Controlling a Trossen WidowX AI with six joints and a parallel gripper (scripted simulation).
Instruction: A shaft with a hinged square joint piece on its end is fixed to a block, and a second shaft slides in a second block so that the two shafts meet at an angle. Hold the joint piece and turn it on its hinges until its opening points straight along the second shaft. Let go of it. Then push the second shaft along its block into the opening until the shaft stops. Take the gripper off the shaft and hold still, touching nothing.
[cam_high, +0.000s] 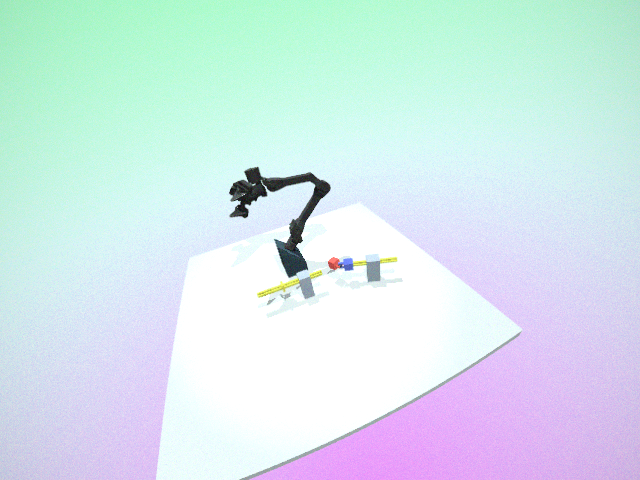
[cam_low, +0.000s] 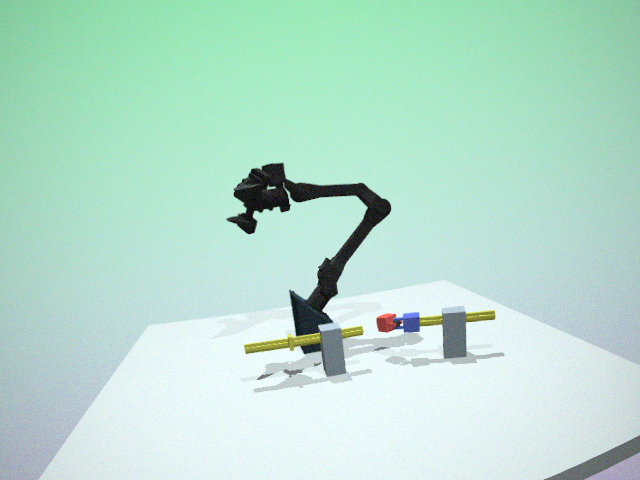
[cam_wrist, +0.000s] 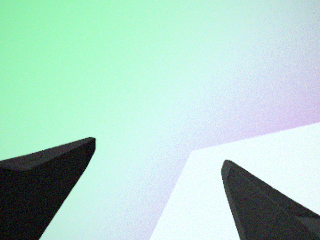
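Observation:
The red joint piece (cam_high: 333, 263) (cam_low: 386, 322) hangs on hinges at the blue fork (cam_high: 348, 264) (cam_low: 411, 322) on the end of the fixed yellow shaft (cam_high: 388, 259) (cam_low: 480, 315), held by the right grey block (cam_high: 373, 270) (cam_low: 454, 335). It looks turned a little; its opening is too small to judge. The second yellow shaft (cam_high: 268, 291) (cam_low: 266, 346), with a collar, runs through the left grey block (cam_high: 307, 287) (cam_low: 333, 352). A gap parts its end from the red piece. My gripper (cam_high: 232, 207) (cam_low: 232, 206) (cam_wrist: 159, 154) is open and empty, high above and left of the shafts, touching nothing.
The dark arm base (cam_high: 291, 259) (cam_low: 309, 325) stands just behind the left block and second shaft. The white table (cam_high: 310, 372) (cam_low: 310, 428) (cam_wrist: 200, 200) has its far left corner below the gripper. The arm arches above the table behind the shafts.

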